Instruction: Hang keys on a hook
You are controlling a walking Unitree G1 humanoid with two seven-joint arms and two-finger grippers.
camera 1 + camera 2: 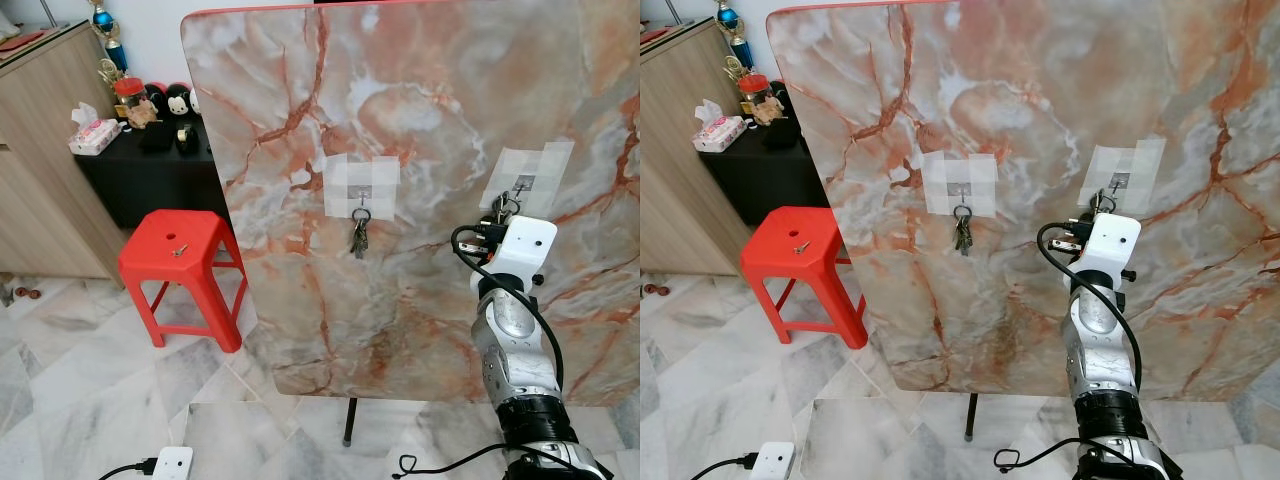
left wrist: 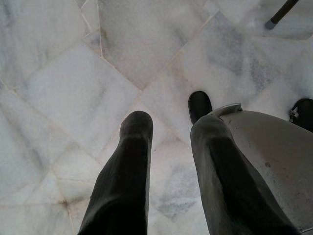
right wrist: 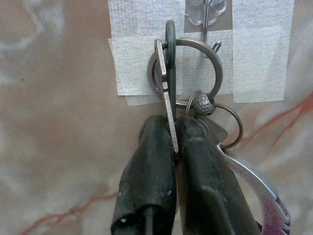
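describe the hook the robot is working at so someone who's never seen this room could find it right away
Find the big upright marble-patterned board; two clear hooks are taped to it with white tape patches. The one meant is the right-hand hook, just above the right gripper, which pinches a bunch of keys. The left hook already holds hanging keys.

Upright marble board (image 1: 430, 120) carries taped hooks (image 1: 361, 190); one seemingly holds keys (image 1: 359, 238).

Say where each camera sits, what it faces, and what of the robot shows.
Left eye, on head: upright marble-patterned board, red plastic stool; silver right arm.
Right eye: same scene, shared, including the bunch of keys on the left hook.
Left wrist: white marble floor; open left hand.
Right wrist: taped wire hook; right hand gripping metal key ring.
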